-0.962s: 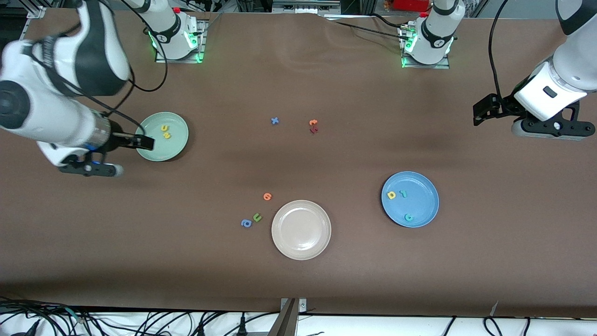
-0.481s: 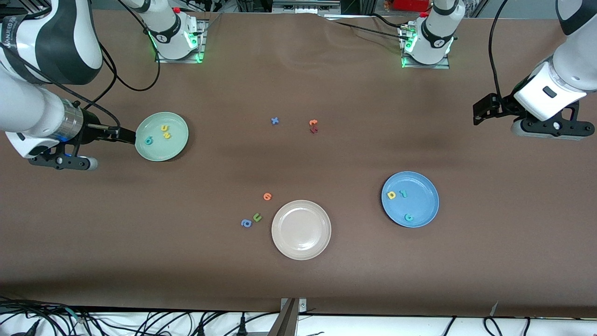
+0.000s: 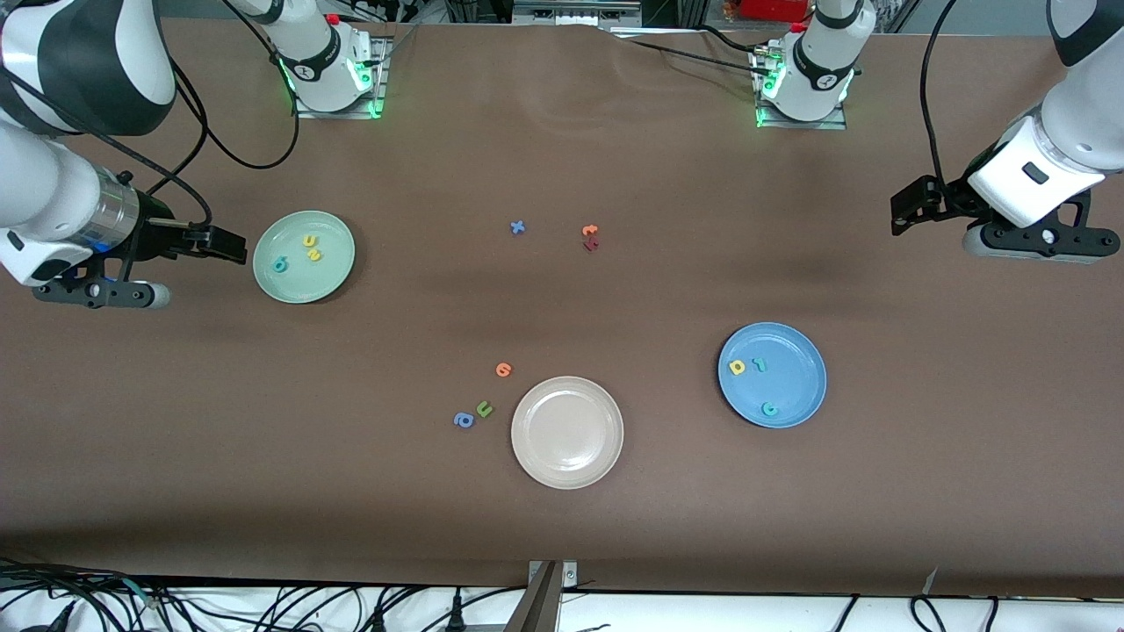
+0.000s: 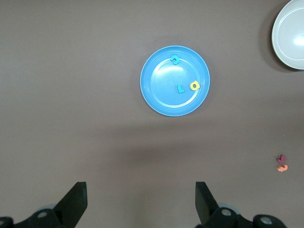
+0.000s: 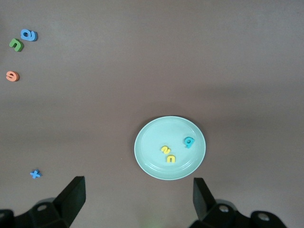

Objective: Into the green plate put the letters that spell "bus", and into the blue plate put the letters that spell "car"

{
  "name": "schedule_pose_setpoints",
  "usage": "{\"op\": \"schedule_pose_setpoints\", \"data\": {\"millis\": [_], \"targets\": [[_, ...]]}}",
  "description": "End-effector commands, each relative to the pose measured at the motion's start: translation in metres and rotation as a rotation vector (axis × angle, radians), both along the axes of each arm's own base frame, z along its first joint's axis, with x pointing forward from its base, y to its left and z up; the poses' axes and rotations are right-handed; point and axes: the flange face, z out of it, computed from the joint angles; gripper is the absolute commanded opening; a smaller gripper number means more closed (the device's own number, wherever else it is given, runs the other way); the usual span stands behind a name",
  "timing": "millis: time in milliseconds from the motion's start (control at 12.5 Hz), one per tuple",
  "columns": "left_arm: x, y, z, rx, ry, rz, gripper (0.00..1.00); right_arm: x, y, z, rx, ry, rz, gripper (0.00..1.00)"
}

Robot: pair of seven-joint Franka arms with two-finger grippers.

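- Beige plate (image 3: 567, 432): landmark, the dish nearest the front camera; nothing lies in it.
- Blue a (image 3: 464, 420) and green u (image 3: 484, 409): on the desk (image 3: 562, 544) just beside the beige plate, toward the right arm's end; the two are just beside each other.
- Orange letter (image 3: 503, 369): on the desk, slightly farther from the camera than the beige plate, near the green u.
- Blue plate (image 3: 772, 375): toward the left arm's end from the beige plate and a little farther from the camera. It holds the teal c (image 3: 769, 408), teal r (image 3: 760, 365) and yellow a (image 3: 738, 367); a and r sit close together, c apart from them.
- Green plate (image 3: 304, 256): well apart from the beige plate, farther from the camera, toward the right arm's end. It holds the teal b (image 3: 280, 264), yellow s (image 3: 314, 255) and yellow u (image 3: 310, 240); s and u nearly touch.
- Blue x (image 3: 518, 227), orange letter (image 3: 590, 231) and dark red letter (image 3: 591, 245): farther from the camera than the beige plate; the last two touch.
- Right gripper (image 3: 230, 247): over the desk just beside the green plate, fingers wide, holding nothing.
- Left gripper (image 3: 903, 211): over the desk, well apart from the beige plate at the left arm's end, fingers wide and empty; this arm waits.
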Motion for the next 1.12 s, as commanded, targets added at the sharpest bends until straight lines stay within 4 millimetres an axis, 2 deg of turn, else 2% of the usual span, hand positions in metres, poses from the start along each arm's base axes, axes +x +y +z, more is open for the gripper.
{"op": "schedule_pose_setpoints", "data": {"millis": [0, 160, 240, 401, 1042], "targets": [[-0.005, 0.000, 0.006, -0.011, 0.003, -0.017, 1.00, -0.004, -0.001, 0.008, -0.017, 0.000, 0.034, 1.00], [-0.005, 0.000, 0.006, -0.011, 0.003, -0.018, 1.00, -0.002, -0.013, 0.007, 0.006, 0.004, 0.026, 1.00], [-0.005, 0.000, 0.006, -0.011, 0.003, -0.017, 1.00, -0.001, -0.010, 0.007, 0.022, 0.004, 0.046, 1.00], [-0.005, 0.001, 0.006, -0.011, 0.003, -0.020, 1.00, -0.007, 0.001, 0.017, -0.056, -0.025, 0.104, 0.99], [-0.005, 0.007, 0.005, -0.011, 0.006, -0.014, 1.00, -0.006, -0.001, 0.014, -0.032, -0.022, 0.077, 0.99]]}}
